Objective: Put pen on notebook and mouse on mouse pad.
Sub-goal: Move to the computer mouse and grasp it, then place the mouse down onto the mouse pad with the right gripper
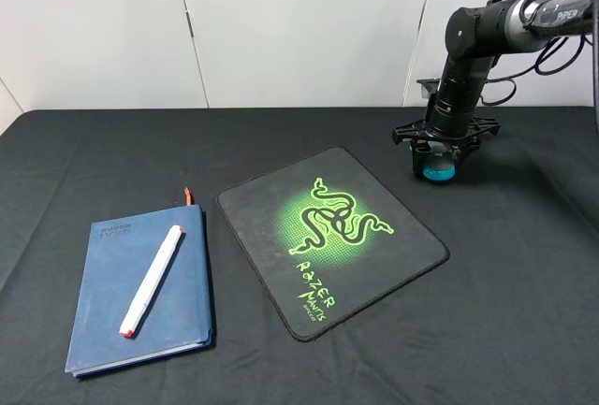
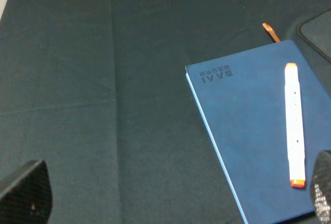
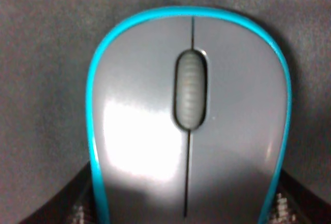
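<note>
The white pen (image 1: 150,280) (image 2: 295,125) lies diagonally on the dark blue notebook (image 1: 112,302) (image 2: 243,120) at the table's front left. The black mouse pad (image 1: 332,237) with its green snake logo lies in the middle with nothing on it; one corner (image 2: 318,30) shows in the left wrist view. At the back right the grey and teal mouse (image 1: 437,171) (image 3: 191,115) rests on the black cloth, off the pad. My right gripper (image 1: 436,157) (image 3: 181,211) points straight down over it, a finger pressed against each side. My left gripper (image 2: 173,193) hangs open above the cloth beside the notebook.
A black cloth (image 1: 524,311) covers the whole table. An orange ribbon bookmark (image 1: 187,195) (image 2: 270,31) sticks out of the notebook's far edge. White wall panels (image 1: 299,21) stand behind the table. The left arm is outside the exterior high view.
</note>
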